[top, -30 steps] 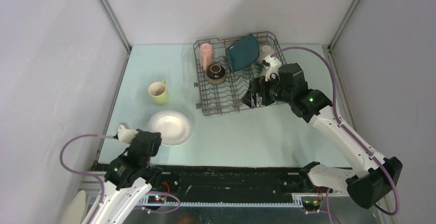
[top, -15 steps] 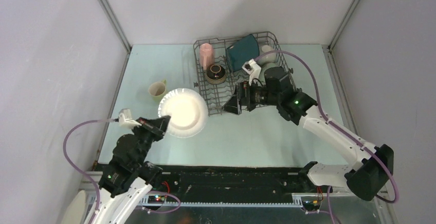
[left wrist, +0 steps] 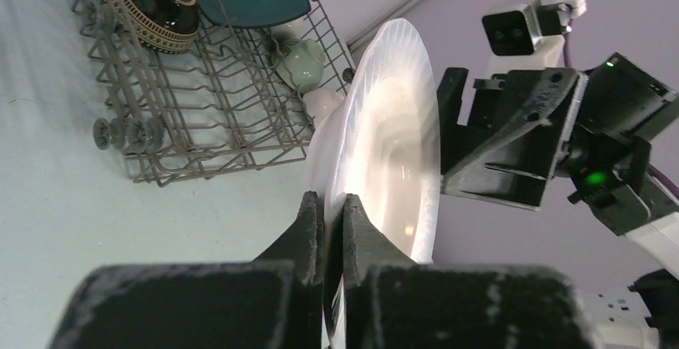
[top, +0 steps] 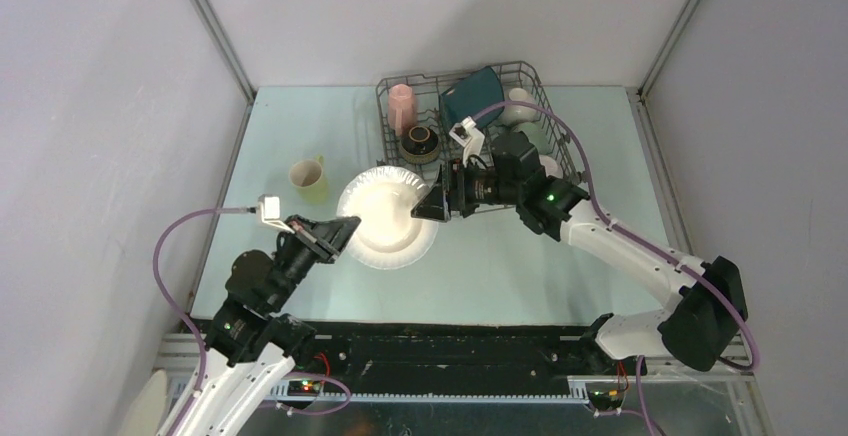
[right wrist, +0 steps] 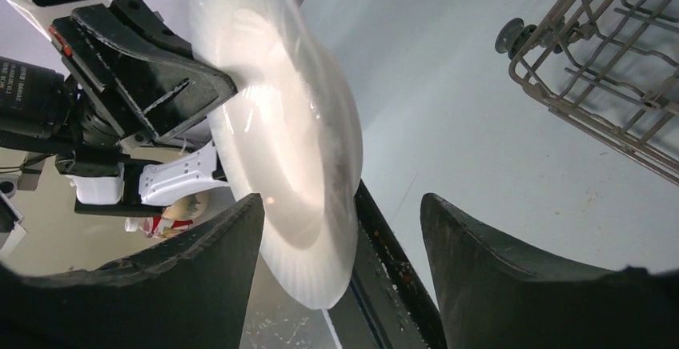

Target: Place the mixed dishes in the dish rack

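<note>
My left gripper [top: 345, 226] is shut on the near rim of the round white plate [top: 388, 218], which it holds face up above the table. The left wrist view shows its fingertips [left wrist: 331, 205] pinching the plate [left wrist: 392, 125]. My right gripper [top: 432, 201] stands open at the plate's far rim. In its own view the jaws [right wrist: 340, 201] straddle the plate [right wrist: 280, 149] with gaps on both sides. The dish rack [top: 383, 121] holds a pink mug [top: 402, 106], a brown bowl [top: 420, 141], a dark teal plate [top: 472, 96] and a pale bowl [top: 520, 106]. A yellow-green mug [top: 310, 178] stands on the table.
The rack's near-left corner [right wrist: 608, 69] is hidden by the plate in the top view. Grey walls enclose the pale green table [top: 500, 256] on three sides. The right arm's cable [top: 560, 126] arcs over the rack.
The left gripper lifted the plate off the table and carried it right, keeping it face up. The right arm swung left out of the rack to the plate, its jaws narrowing.
</note>
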### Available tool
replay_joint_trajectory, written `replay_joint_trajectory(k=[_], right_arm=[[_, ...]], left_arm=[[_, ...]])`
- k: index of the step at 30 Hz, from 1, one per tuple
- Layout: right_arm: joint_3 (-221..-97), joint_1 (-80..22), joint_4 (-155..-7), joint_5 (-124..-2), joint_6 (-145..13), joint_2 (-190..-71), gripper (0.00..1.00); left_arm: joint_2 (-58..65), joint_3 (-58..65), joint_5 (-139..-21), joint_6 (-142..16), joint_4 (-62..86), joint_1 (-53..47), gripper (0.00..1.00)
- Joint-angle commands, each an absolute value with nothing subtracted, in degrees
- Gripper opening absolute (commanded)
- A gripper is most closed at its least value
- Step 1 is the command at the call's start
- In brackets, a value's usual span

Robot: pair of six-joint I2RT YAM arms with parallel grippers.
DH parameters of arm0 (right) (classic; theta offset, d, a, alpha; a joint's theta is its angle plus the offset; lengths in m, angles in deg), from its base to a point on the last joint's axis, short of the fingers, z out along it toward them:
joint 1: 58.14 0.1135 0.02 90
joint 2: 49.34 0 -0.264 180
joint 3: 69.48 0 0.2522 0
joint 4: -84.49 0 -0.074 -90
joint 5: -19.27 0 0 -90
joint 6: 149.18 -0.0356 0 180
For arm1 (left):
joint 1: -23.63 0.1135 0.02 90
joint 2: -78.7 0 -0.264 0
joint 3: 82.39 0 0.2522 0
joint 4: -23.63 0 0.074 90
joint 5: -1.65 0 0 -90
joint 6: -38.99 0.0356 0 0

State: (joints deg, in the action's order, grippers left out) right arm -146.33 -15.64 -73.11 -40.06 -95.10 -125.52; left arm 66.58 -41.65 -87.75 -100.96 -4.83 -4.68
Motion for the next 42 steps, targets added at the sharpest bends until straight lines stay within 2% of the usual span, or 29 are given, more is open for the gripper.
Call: replay_joint_trajectory(k=[1, 2, 3, 4, 5, 6, 7, 8, 9, 10, 11, 12, 13, 17, 18, 22, 28, 35, 42], right_arm=[[-146.53, -14.98, -77.45, -38.78, -96.35, -126.66, 0.71], [-146.52, -14.96, -77.76, -38.41, -96.44, -126.84, 0.62], [-146.5, -14.93, -78.43, -37.62, -96.57, -127.12, 0.58], [-146.51, -14.93, -78.64, -37.3, -96.83, -127.21, 0.46], [-146.52, -14.92, -79.15, -36.78, -96.93, -127.25, 0.39], [-146.52, -14.99, -79.28, -36.57, -96.91, -127.06, 0.25], [-146.54, -15.12, -79.24, -36.64, -96.78, -126.87, 0.18], [-146.57, -15.61, -78.73, -36.81, -96.66, -126.33, 0.05], [-146.6, -16.0, -78.35, -37.38, -96.34, -126.02, 0.01], [-146.6, -16.98, -77.34, -37.75, -96.13, -125.42, 0.0], [-146.61, -17.48, -76.87, -38.38, -95.53, -124.95, 0.0], [-146.61, -18.91, -75.65, -38.65, -95.15, -124.05, 0.0], [-146.56, -20.69, -74.97, -39.33, -94.49, -123.48, 0.0], [-146.56, -26.72, -69.85, -45.33, -91.08, -118.41, 0.0], [-147.12, -27.49, -67.24, -50.36, -89.3, -117.67, 0.0], [-150.61, -28.91, -58.68, -71.1, -83.17, -115.69, 0.0], [-152.59, -28.47, -56.59, -93.6, -82.53, -117.76, 0.0], [-155.08, -22.98, -61.02, -110.99, -79.85, -124.22, 0.0], [-162.87, -20.43, -60.86, -116.61, -77.1, -135.64, 0.0]], left_arm=[[66.85, -41.15, -84.06, -101.79, 6.23, -4.49, 0.0], [66.66, -41.26, -83.43, -101.84, 6.72, -4.49, 0.0], [66.2, -41.28, -83.21, -101.93, 6.89, -4.49, 0.0], [65.94, -41.23, -82.96, -101.91, 7.08, -4.49, 0.0], [65.42, -41.22, -82.84, -101.85, 7.07, -4.49, 0.0], [64.96, -41.15, -82.73, -101.79, 7.02, -4.49, 0.01], [64.75, -41.14, -82.73, -101.54, 6.99, -4.49, 0.05], [64.49, -41.08, -82.75, -101.15, 6.78, -4.49, 0.1], [64.39, -40.97, -82.87, -100.95, 6.35, -4.49, 0.27], [64.18, -40.67, -83.62, -100.34, 5.23, -4.49, 0.35], [64.14, -40.5, -84.6, -99.97, 4.65, -4.49, 0.51], [64.05, -40.15, -85.11, -99.19, 3.29, -4.49, 0.61], [64.03, -39.98, -86.44, -98.83, 2.58, -4.49, 0.68], [63.83, -39.21, -90.03, -96.86, -1.95, -4.49, 0.8], [63.69, -39.25, -90.25, -96.26, -2.23, -4.49, 0.82], [62.91, -40.08, -90.08, -95.12, -2.26, -4.49, 0.84], [60.55, -40.55, -88.81, -94.5, -2.03, -4.49, 0.84], [58.7, -39.81, -89.87, -93.69, -4.58, -4.49, 0.84], [58.76, -40.38, -95.79, -94.13, -7.77, -4.49, 0.84]])
